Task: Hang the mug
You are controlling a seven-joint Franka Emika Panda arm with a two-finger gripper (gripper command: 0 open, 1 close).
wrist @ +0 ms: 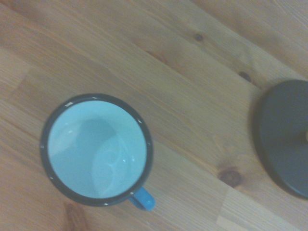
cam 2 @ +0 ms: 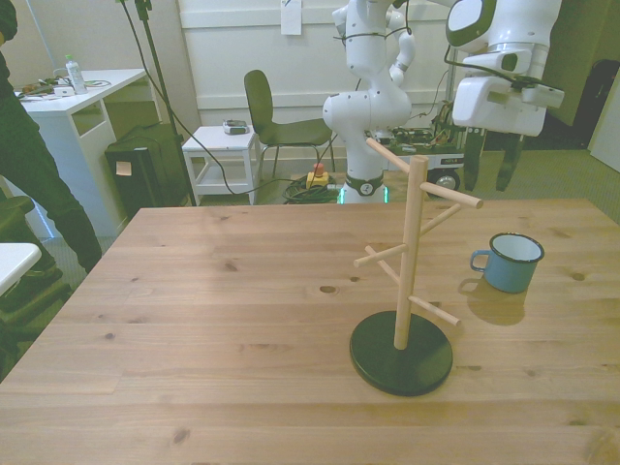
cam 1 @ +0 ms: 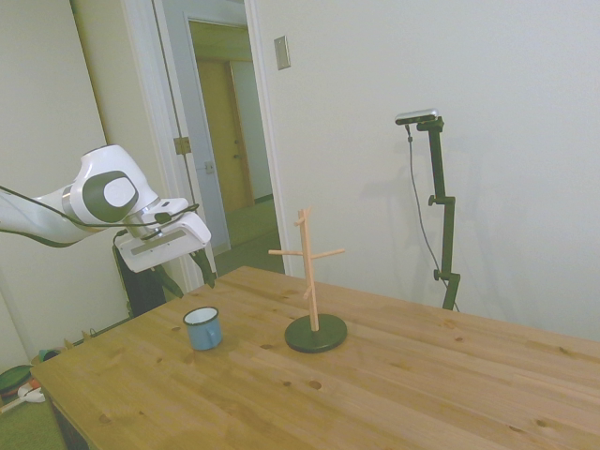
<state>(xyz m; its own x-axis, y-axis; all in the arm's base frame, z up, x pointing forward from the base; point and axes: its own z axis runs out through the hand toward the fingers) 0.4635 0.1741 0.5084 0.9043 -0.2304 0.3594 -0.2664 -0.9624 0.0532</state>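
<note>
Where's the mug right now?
The mug stands upright on the table at the front view's right, beside the peg stand, apart from its base, below the raised gripper.

Wrist view: peg stand's dark base (wrist: pixel 284 137) cut off by pic edge, only part of disc shows (post barely peeks in).
Front view: person (cam 2: pixel 24 145) at the front view's left cropped, just dark clothing and legs visible.
Side view: arm's rear runs out of frame.
</note>
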